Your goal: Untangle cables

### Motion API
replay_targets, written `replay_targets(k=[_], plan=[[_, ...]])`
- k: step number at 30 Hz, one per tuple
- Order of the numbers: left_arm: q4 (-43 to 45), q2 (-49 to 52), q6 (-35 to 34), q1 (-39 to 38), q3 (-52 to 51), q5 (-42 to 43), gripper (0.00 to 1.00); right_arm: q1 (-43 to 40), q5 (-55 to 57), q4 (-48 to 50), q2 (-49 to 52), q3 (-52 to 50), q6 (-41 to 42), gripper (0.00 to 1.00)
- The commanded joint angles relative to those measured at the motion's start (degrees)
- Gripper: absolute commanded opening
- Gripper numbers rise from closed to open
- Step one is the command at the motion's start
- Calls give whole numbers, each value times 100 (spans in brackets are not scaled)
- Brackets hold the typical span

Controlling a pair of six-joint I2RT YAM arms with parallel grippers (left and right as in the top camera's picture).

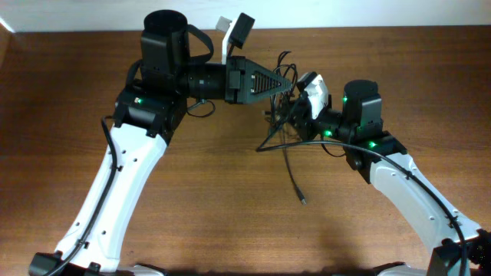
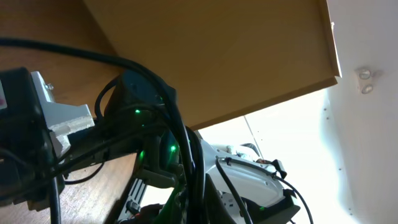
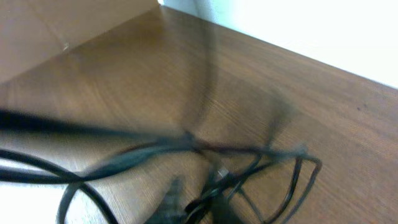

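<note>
The cables (image 1: 282, 123) are thin black cords bunched in a tangle at the table's middle, between my two grippers. One strand trails toward the front and ends in a small plug (image 1: 304, 201). My left gripper (image 1: 285, 82) reaches in from the left, and its black jaws are closed on strands at the top of the tangle. A cord (image 2: 184, 155) runs down into its jaws in the left wrist view. My right gripper (image 1: 296, 115) is at the tangle's right side. In the blurred right wrist view, cables (image 3: 249, 155) loop over the wood and pass between its fingers (image 3: 199, 202).
The wooden table (image 1: 230, 199) ends at a white wall along the back. The right arm's white link (image 2: 249, 180) shows at the lower right of the left wrist view. Thicker arm wires (image 1: 201, 107) hang by the left arm.
</note>
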Motion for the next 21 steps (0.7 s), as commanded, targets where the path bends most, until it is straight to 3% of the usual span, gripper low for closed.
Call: replay_targets(k=[1,7,11,17,21], plan=[[50,13,-11,-17,55,168,0,26,496,42,22,13,68,4],[44,15,321,376,55,55,0,20,-120,555,-42,13,400,4],[-592,15,1132,828,52,-890,0,20,-1049,1292,-302,13,710,4],[-3032,15,2415,1200,50,-3764,0,-133,-1231,1709,-916,13,713,4],[-3978,15,2435,1200,50,-6120,0,-361,-1228,1803,-1095,13,713,4]])
